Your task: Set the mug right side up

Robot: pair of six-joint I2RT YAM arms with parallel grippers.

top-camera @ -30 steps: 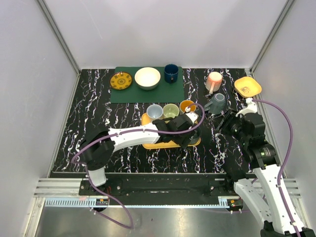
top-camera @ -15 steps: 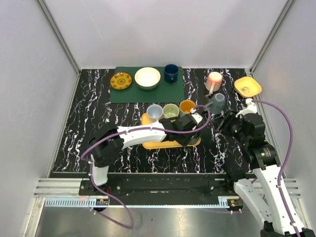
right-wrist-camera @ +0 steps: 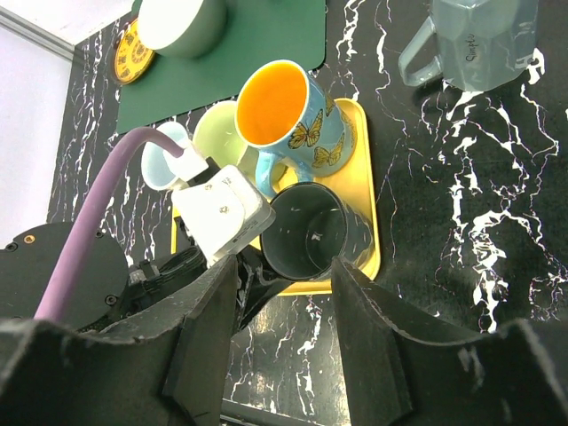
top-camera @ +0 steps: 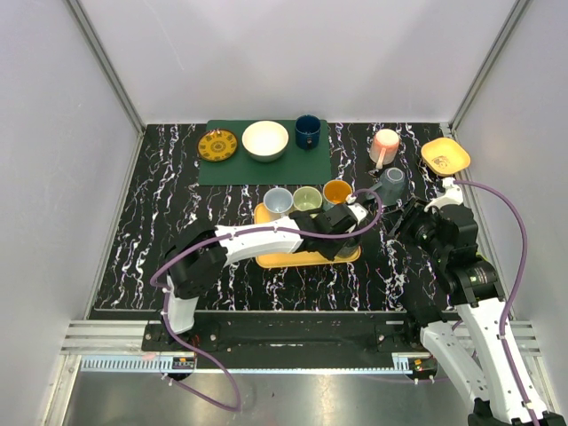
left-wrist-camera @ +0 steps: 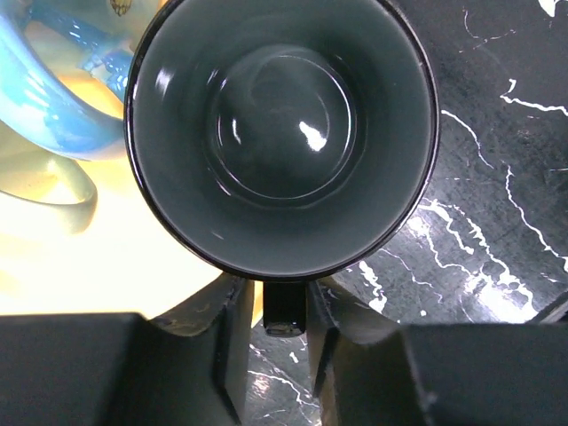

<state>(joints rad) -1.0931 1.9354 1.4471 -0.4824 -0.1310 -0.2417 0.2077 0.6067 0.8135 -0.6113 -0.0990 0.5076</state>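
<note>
Gripping mug (left-wrist-camera: pixel 282 133) standing right way up on tray (top-camera: pixel 284 260).
L pincer (left-wrist-camera: pixel 282 321) clamped on handle (left-wrist-camera: pixel 284 306), R pincer (right-wrist-camera: pixel 284 266) apart. Next: lift slow.

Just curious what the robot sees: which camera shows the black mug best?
Left wrist view: the black mug fills the frame, opening up, handle between the fingers. The right wrist view shows it smaller, at the tray's corner. From the top, the left arm mostly hides it.
</note>
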